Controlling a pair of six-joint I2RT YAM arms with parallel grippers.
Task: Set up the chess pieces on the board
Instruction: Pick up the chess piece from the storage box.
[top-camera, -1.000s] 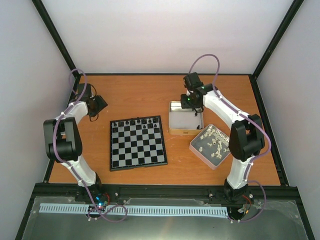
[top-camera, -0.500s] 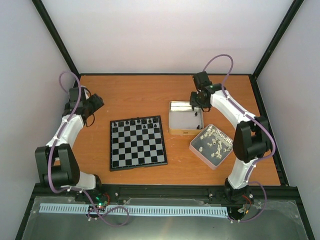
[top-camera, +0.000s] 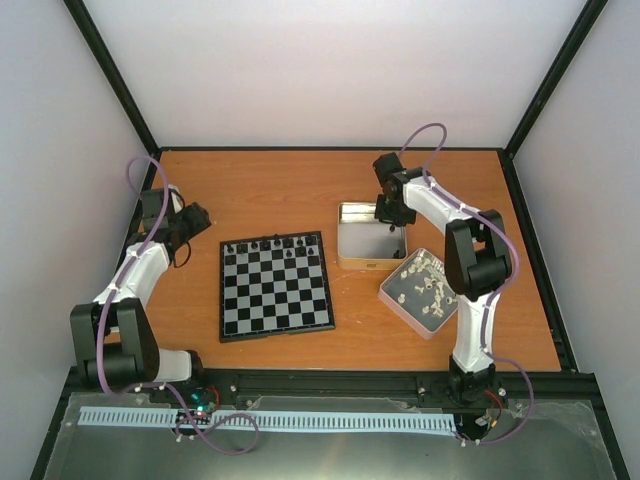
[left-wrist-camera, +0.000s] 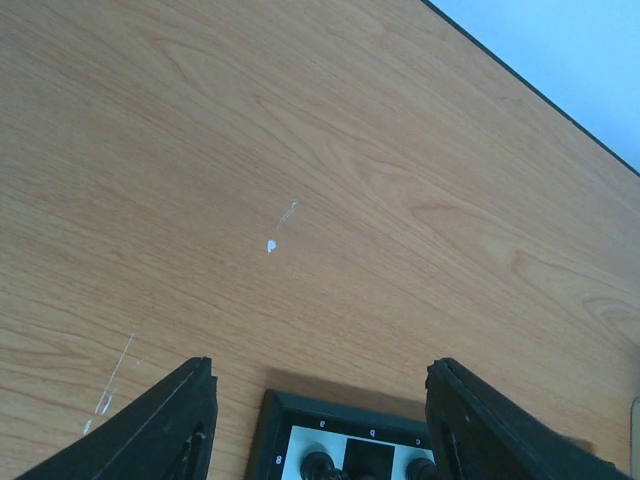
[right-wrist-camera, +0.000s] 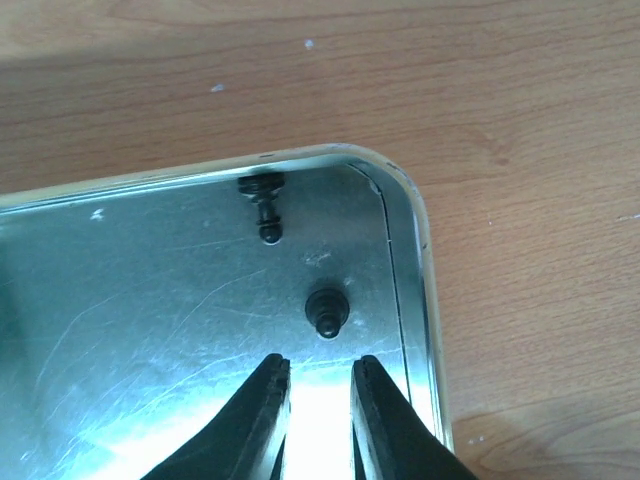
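The board (top-camera: 275, 290) lies at the table's middle left, with several black chess pieces (top-camera: 280, 244) along its far rows. Its far corner (left-wrist-camera: 285, 420) shows between my left gripper's (left-wrist-camera: 322, 390) wide open, empty fingers; that gripper (top-camera: 198, 220) hovers left of the board. My right gripper (top-camera: 391, 218) hangs over the far right corner of a silver tin (top-camera: 370, 264). In the right wrist view its jaws (right-wrist-camera: 318, 375) stand a narrow gap apart and hold nothing. One black pawn (right-wrist-camera: 327, 311) stands just ahead of the tips, and another (right-wrist-camera: 264, 205) lies by the tin's rim (right-wrist-camera: 424, 262).
A second tin (top-camera: 398, 303) holding several cream-white pieces (top-camera: 425, 280) sits tilted to the right of the silver tin, under the right arm. Black frame rails edge the wooden table on all sides.
My right gripper has shifted to the tin's far right corner and its jaws have narrowed. The left arm's elbow has dropped back toward the near edge, its gripper still open near the board.
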